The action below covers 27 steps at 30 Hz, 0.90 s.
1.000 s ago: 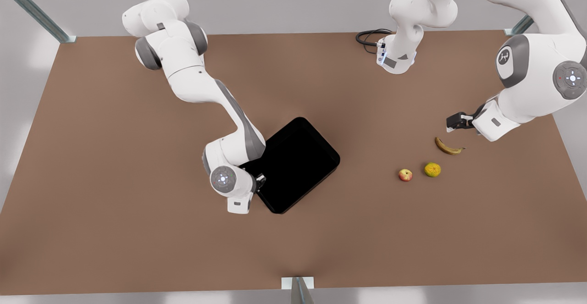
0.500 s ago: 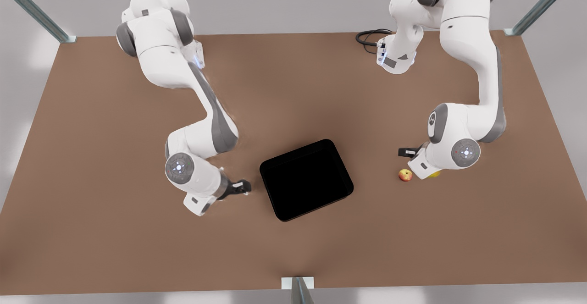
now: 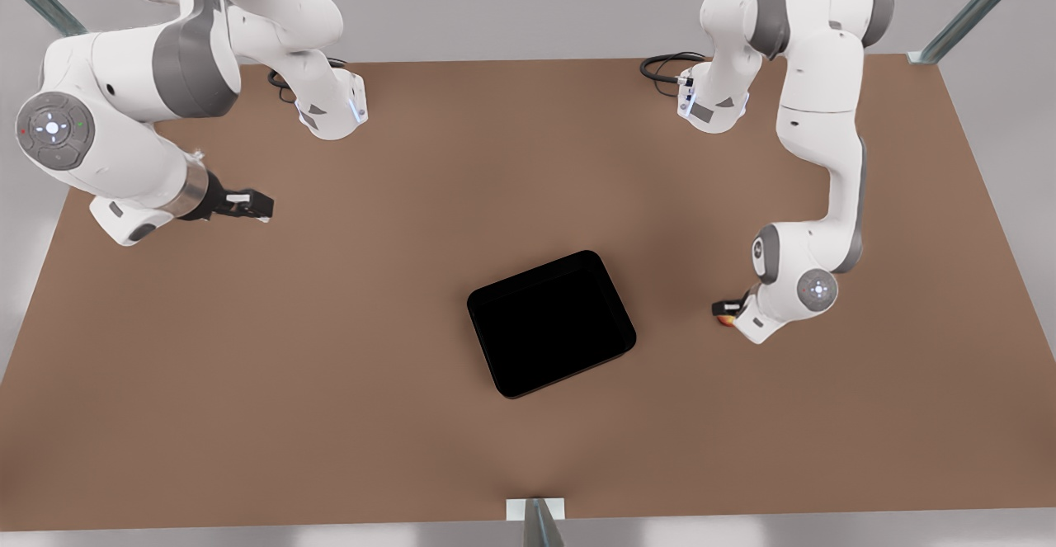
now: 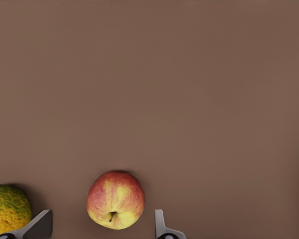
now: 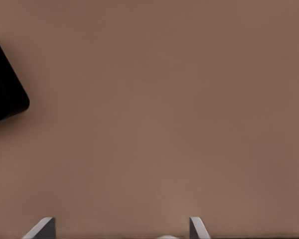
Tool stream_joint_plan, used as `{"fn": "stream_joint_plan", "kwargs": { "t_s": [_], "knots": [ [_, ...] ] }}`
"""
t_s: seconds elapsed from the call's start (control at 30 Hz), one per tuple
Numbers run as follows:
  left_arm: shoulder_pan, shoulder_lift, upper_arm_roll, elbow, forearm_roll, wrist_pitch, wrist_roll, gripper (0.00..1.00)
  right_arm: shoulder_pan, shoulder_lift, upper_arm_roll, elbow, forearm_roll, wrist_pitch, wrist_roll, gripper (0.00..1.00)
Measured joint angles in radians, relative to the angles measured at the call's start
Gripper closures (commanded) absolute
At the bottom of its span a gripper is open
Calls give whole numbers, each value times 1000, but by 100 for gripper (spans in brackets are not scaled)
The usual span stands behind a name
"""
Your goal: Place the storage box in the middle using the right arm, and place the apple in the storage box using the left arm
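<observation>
Apple (image 4: 115, 199): small round fruit, red blush over pale yellow, stem dimple showing. It lay on the brown table (image 3: 330, 365), toward the front view's right, well apart from the storage box. Judged light, firm and smooth-skinned, so apt to roll or slip from a shallow pinch; best taken across its widest girth, fingers level with its middle.

Left gripper (image 3: 726, 313): stood low over the apple, fingers spread wide, one to either side of the fruit and touching neither in the left wrist view. Nothing held.

Mottled yellow-green fruit (image 4: 9, 209): just beside the apple, close outside one finger; a risk of being nudged as the fingers close.

Storage box (image 3: 551, 323): glossy black shallow tray, low walls, rounded corners, lying skewed near the table's middle, nothing in it. Judged rigid, with a wide target for a drop.

Right gripper (image 3: 247, 202): raised over bare table at the front view's left, well apart from the box, fingers spread wide, nothing held; this arm waited.
</observation>
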Motion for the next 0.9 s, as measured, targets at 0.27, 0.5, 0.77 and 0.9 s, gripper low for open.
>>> {"fn": "stream_joint_plan", "kwargs": {
  "t_s": [0.27,0.5,0.77,0.9],
  "knots": [
    [-3,54,0,-1,-11,78,9,0,-40,19,0,3,-29,-12,8,0],
    [-13,50,0,-1,-10,64,8,31,-39,21,1,3,-30,-18,12,0],
    [-15,51,0,1,-10,55,-2,36,-39,23,1,2,-22,-21,15,0],
    [-22,31,0,9,-9,41,-14,36,-39,23,0,2,-20,-21,15,0]
  ]
}}
